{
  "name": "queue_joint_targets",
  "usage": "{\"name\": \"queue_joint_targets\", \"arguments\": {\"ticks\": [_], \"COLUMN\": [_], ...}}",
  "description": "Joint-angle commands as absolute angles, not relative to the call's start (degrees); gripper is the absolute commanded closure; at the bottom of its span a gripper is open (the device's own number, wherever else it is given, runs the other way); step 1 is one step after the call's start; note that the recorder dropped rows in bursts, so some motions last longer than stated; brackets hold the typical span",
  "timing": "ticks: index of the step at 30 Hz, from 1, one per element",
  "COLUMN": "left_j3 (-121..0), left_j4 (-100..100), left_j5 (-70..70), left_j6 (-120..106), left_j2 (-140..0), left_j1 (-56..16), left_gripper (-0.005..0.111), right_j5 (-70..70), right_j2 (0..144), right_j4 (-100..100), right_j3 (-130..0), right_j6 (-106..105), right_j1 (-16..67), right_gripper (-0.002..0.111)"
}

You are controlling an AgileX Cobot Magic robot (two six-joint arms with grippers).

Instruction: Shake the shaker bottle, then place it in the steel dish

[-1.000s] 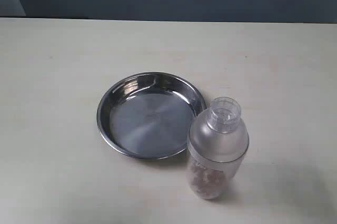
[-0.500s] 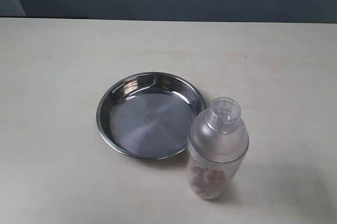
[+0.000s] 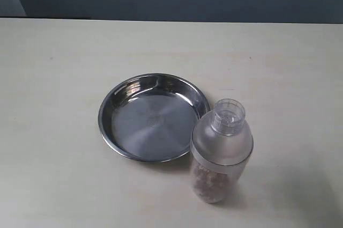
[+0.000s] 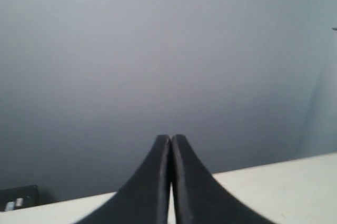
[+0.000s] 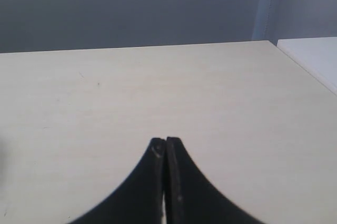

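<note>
The frosted shaker bottle [image 3: 221, 153] stands upright on the pale table, brownish-pink granules in its lower part and a clear cap on top. Just to its left lies the round steel dish [image 3: 110, 131], with nothing in it; the bottle's side nearly meets the dish's rim. Neither arm shows in the exterior view. My left gripper [image 4: 170, 138] is shut with nothing between its black fingers, facing a grey wall. My right gripper [image 5: 165, 140] is also shut on nothing, above bare tabletop. Neither wrist view shows the bottle or the dish.
The cream tabletop [image 3: 64, 61] spreads around both objects, ending at a dark wall behind. In the right wrist view the table's corner [image 5: 271, 42] and a white surface [image 5: 310, 55] beside it appear. A small dark object [image 4: 18, 197] sits at the table edge in the left wrist view.
</note>
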State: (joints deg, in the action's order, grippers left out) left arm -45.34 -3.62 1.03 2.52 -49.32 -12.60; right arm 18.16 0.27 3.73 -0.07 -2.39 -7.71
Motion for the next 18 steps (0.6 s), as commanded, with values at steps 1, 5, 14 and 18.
{"name": "queue_joint_targets", "arguments": {"ticks": [1, 5, 14, 18], "left_j3": [-47.16, -47.16, -46.81, -46.81], "left_j4": [-2.64, 3.87, 14.86, 25.23], "left_j5": [0.7, 6.57, 16.0, 16.7], "left_j6": [2.75, 2.34, 5.25, 14.57], "left_j2": [-57.03, -62.27, -67.86, -70.03], "left_j1": [-23.05, -32.35, -38.93, -38.82], "left_gripper": [0.106, 0.106, 0.091, 0.038], "right_j5": [17.46, 17.46, 17.46, 17.46], "right_j2": [0.0, 0.0, 0.0, 0.0], "right_j4": [3.77, 3.77, 3.77, 3.77], "right_j3": [0.0, 0.0, 0.0, 0.0], "right_j6": [-2.49, -2.49, -2.49, -2.49], "right_j1": [-7.91, -7.91, -7.91, -7.91], "right_gripper": [0.109, 0.109, 0.109, 0.109]}}
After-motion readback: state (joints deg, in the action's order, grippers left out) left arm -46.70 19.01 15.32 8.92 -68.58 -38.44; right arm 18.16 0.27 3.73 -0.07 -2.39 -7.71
